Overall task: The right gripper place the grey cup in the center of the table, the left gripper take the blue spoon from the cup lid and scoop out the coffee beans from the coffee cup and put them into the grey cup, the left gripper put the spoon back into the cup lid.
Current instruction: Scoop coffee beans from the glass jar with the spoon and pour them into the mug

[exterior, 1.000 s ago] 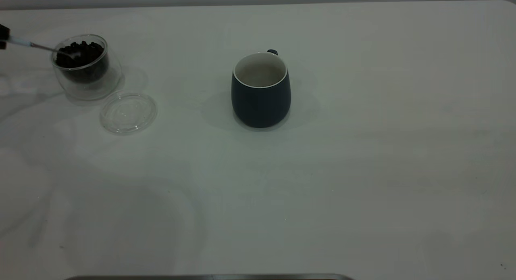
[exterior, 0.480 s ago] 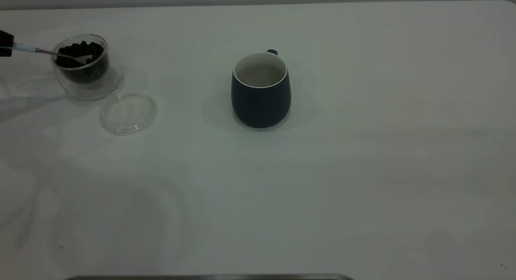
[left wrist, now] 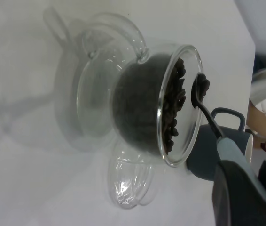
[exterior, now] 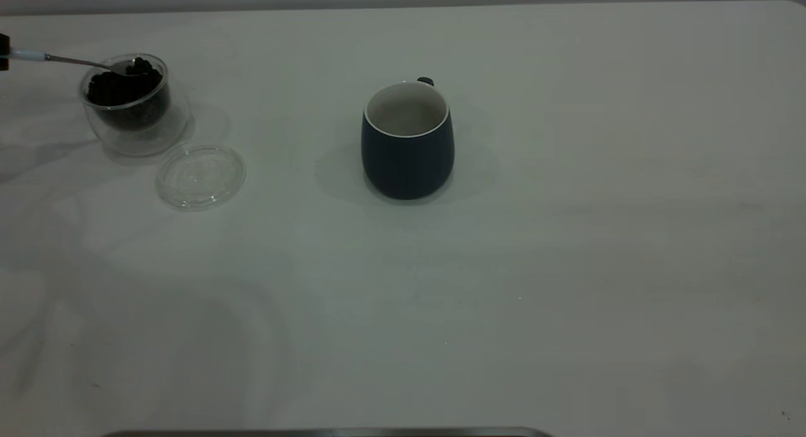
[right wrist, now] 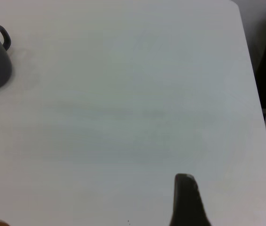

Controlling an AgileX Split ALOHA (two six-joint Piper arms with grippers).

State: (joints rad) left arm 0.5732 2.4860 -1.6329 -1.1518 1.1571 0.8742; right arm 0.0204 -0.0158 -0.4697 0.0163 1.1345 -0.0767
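— So where does the scoop stand?

— Loaded, I'd say. The small teaspoon with a shiny metal bowl and pale blue handle [exterior: 60, 60] has its bowl just above the rim of the clear double-walled glass cup [exterior: 132, 106], with a few dark roasted coffee beans [left wrist: 201, 85] heaped on it. The black left gripper [left wrist: 238, 197] has its fingers clamped on the handle's far end, at the left edge of the exterior view.

— Which way does the spoon lie?

— Its long axis is nearly level, running left to right across the off-white surface [exterior: 567, 267]: handle toward the left edge, bowl pointing right, toward the rounded dark blue-grey mug with white inside [exterior: 407, 141].

— And the mug?

— Upright at the middle of the surface, well apart from the glass cup, seemingly empty. The flat clear round lid [exterior: 200, 175] lies just beside the glass cup.

— How to carry well?

— Keep the bowl level, raise it clear of the glass rim, travel slowly along the spoon's own axis, and tip only once over the mug's mouth. A jerk would likely scatter beans.

— The right gripper [right wrist: 185, 200]?

— Parked off to the side; its fingers are apart.
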